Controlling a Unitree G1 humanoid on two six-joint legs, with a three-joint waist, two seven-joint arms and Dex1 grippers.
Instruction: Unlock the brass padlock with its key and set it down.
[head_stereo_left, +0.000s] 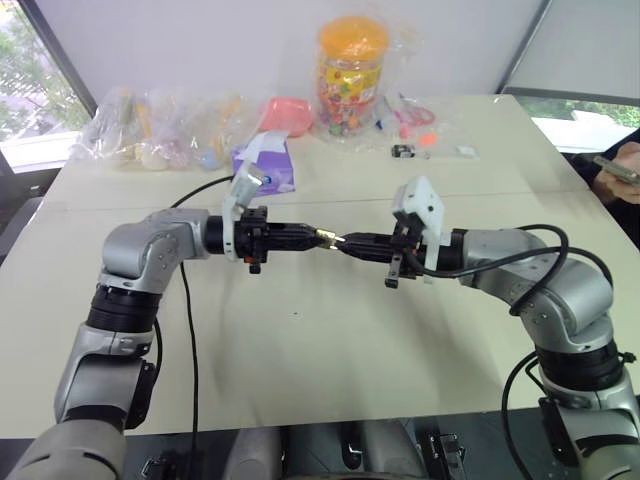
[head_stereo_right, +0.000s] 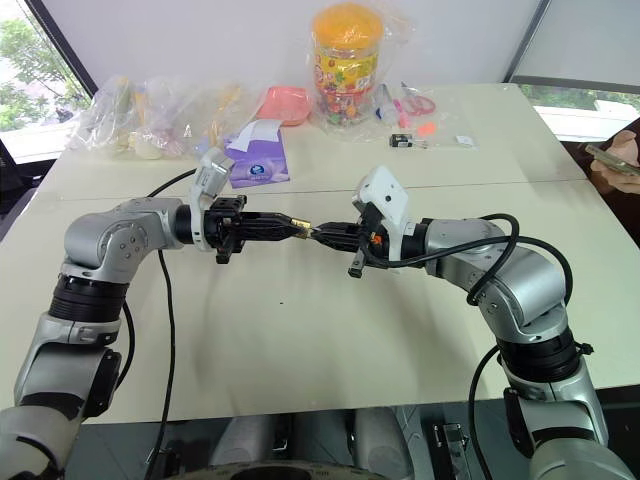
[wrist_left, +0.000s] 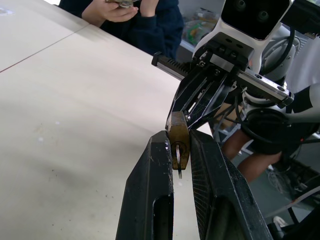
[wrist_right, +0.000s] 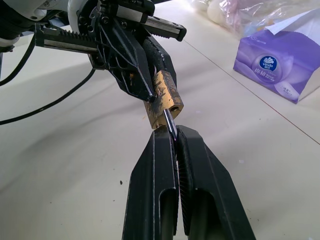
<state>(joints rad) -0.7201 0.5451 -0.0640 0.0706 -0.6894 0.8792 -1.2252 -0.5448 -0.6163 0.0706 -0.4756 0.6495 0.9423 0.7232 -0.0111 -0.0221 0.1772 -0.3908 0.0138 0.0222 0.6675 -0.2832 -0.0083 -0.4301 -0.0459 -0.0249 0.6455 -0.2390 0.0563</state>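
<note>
The brass padlock (head_stereo_left: 326, 238) hangs above the middle of the table, between my two arms. My left gripper (head_stereo_left: 316, 238) points right and is shut on it; in the left wrist view the padlock (wrist_left: 178, 137) sits pinched between the two black fingers (wrist_left: 155, 170), its key end toward the wrist. My right gripper (head_stereo_left: 346, 241) points left and meets it tip to tip. In the right wrist view the silvery shackle (wrist_right: 169, 124) runs from my shut right gripper (wrist_right: 172, 132) into the padlock (wrist_right: 164, 97).
At the table's far side stand a purple tissue box (head_stereo_left: 265, 165), clear plastic bags (head_stereo_left: 160, 125), a jar of sweets (head_stereo_left: 350, 75) and a small black-and-silver item (head_stereo_left: 403, 151). A person's hand with a phone (head_stereo_left: 615, 170) is at the right edge. A black cable (head_stereo_left: 190, 330) crosses the table.
</note>
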